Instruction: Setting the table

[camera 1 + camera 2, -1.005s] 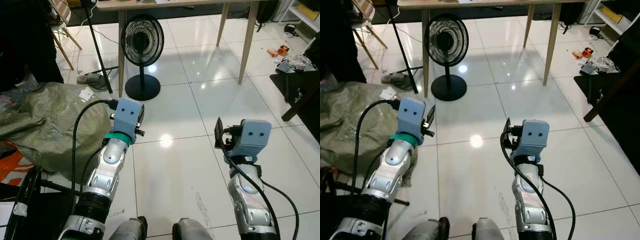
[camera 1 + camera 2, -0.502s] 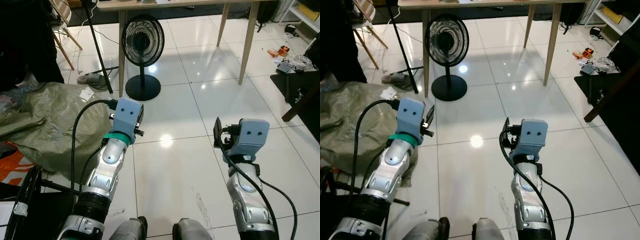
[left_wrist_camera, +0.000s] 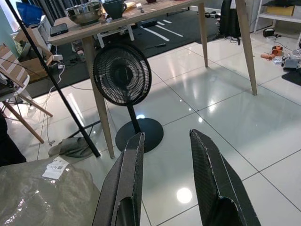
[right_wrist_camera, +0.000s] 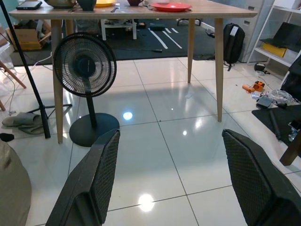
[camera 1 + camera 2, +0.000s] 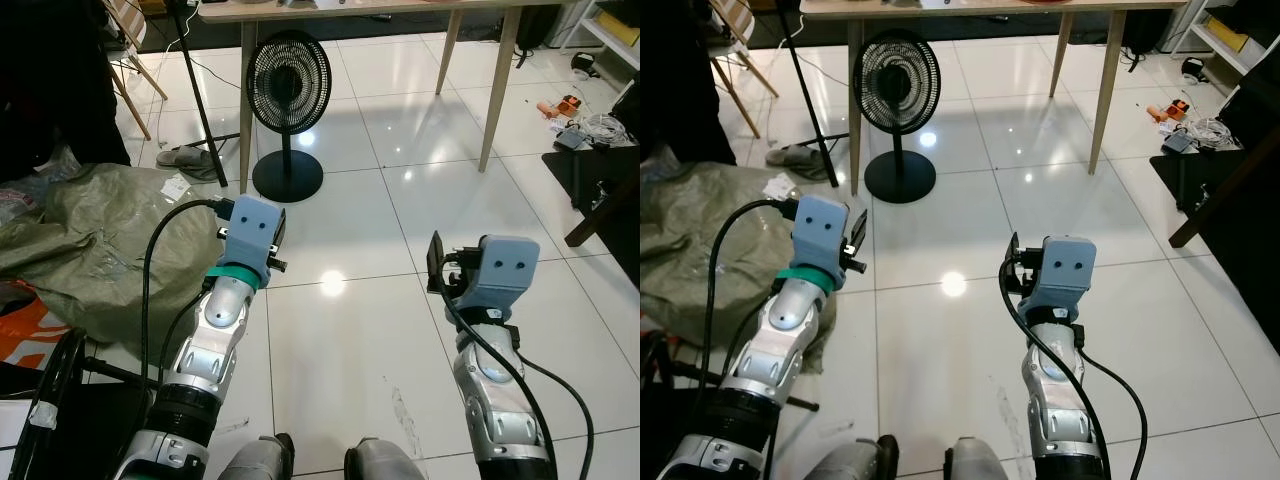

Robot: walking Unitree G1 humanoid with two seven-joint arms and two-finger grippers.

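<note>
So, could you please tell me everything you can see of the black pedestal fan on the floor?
The black pedestal fan stands upright on the glossy white tiled floor, facing the robot. It has a round wire grille with a dark hub, a thin straight pole and a flat round base resting on the tiles. It sits beside the front left leg of the light wooden table, partly under the tabletop. Whether the blades are turning cannot be told. Nothing else touches it.

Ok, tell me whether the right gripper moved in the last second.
No: the right gripper still sits by the same floor joint, fingers open.
</note>
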